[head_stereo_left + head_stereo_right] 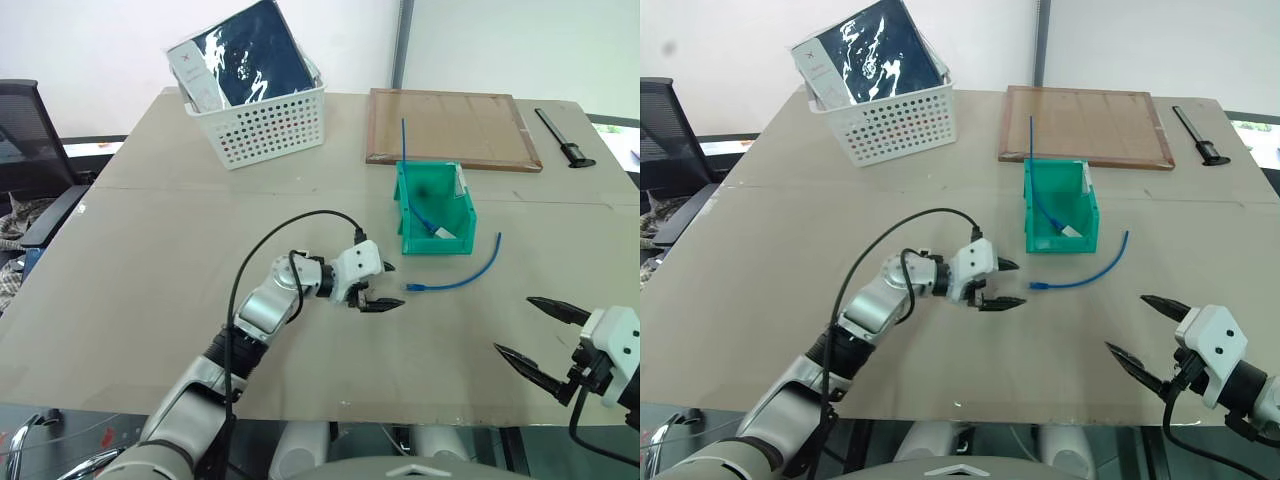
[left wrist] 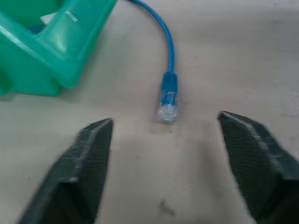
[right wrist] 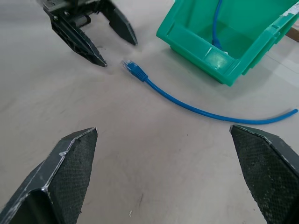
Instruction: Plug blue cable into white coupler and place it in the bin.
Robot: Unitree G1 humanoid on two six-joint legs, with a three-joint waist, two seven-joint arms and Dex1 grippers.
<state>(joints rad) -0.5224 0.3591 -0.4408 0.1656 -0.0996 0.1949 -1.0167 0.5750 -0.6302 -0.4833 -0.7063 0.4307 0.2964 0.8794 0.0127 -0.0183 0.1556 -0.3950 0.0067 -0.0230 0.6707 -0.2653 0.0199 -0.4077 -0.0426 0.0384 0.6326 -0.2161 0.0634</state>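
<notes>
— Lying where? 
— Sitting as one green bin (image 1: 436,215) on the table (image 1: 150,280), just beyond one curved blue cable (image 1: 455,282); plug resting just ahead of the left gripper (image 1: 382,287), fingers spread, gripping nothing. 
— And the right gripper (image 1: 530,330)? 
— Gaping wide, empty, well apart.

A white perforated basket (image 1: 262,125) stands at the table's (image 1: 150,260) far left, holding a dark, glossy flat package (image 1: 245,55) propped at a tilt. A shallow wooden tray (image 1: 452,128) lies far centre-right. Beside it rests a slim black tool (image 1: 564,138), possibly a caliper. A black chair (image 1: 30,150) stands at the left.
</notes>
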